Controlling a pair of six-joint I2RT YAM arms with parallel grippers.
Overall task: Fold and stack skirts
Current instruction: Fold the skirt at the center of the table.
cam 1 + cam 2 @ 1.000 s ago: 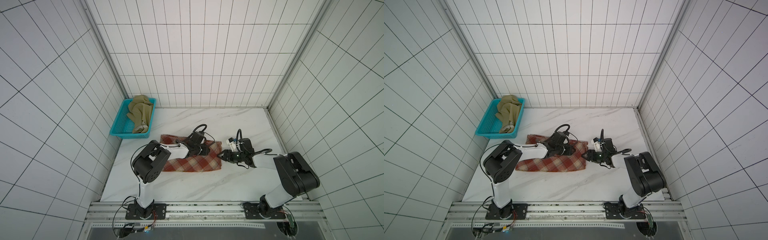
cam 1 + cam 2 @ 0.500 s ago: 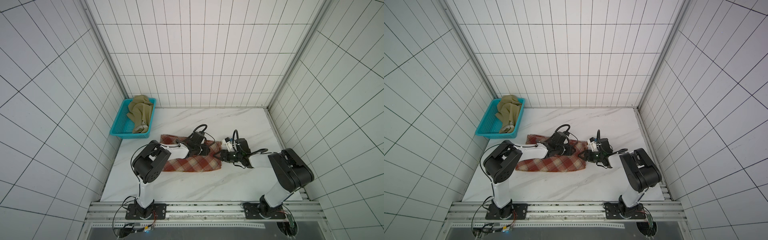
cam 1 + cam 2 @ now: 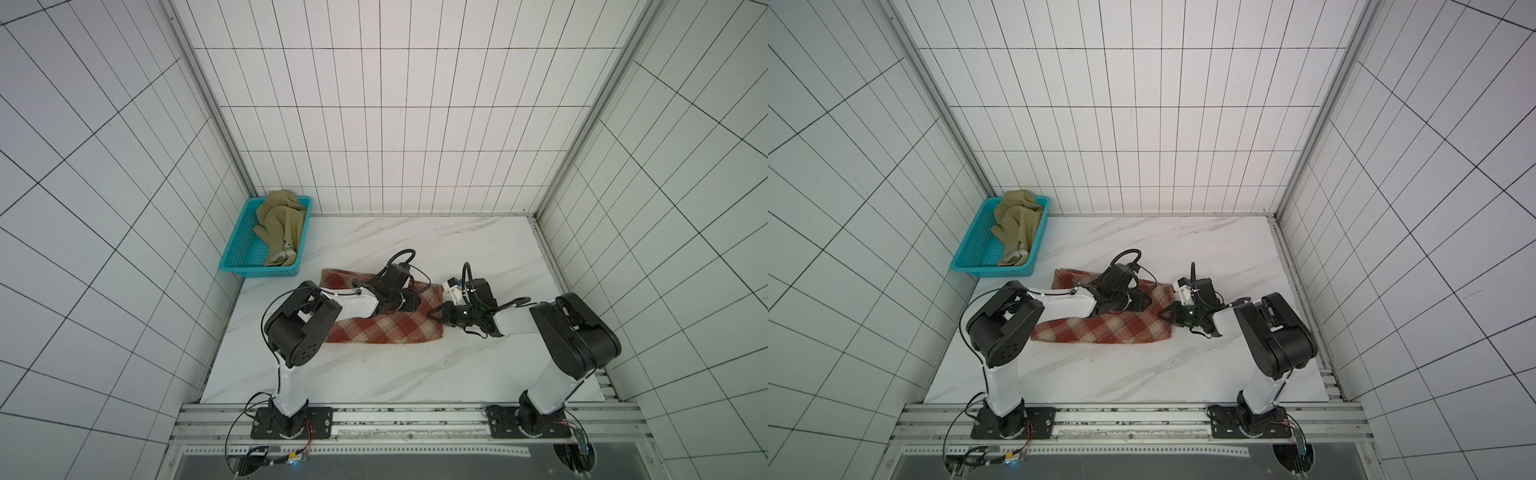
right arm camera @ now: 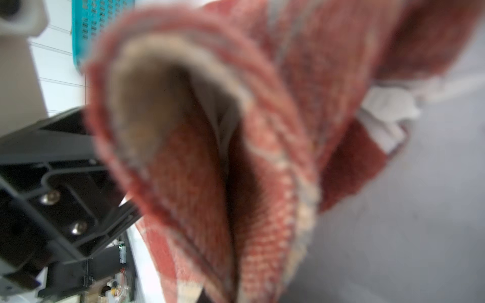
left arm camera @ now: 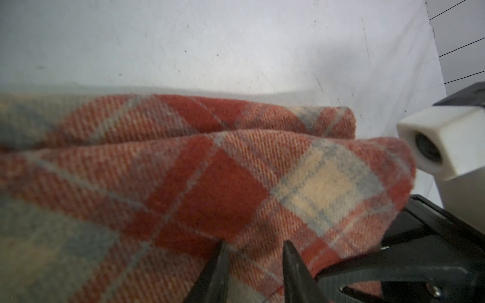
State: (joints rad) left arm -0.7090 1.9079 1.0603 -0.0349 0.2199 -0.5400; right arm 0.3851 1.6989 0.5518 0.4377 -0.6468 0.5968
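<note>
Right wrist view is filled, out of focus, by the plaid skirt (image 4: 262, 170), its pale-lined edge bunched close to the lens. The right tool (image 3: 434, 318) is closed on that short end. In both top views the skirt lies on the desk (image 3: 415, 374), its long axis running across from arm to arm. The left tool (image 5: 253, 259), jaws narrowly parted, stands over the cloth at the same end (nearer the far corner). Both tools therefore sit at the robot's right end, so the fold probably has to travel leftward along the length. The olive skirt (image 3: 280, 226) lies crumpled in the basket (image 3: 239, 253), well apart.
</note>
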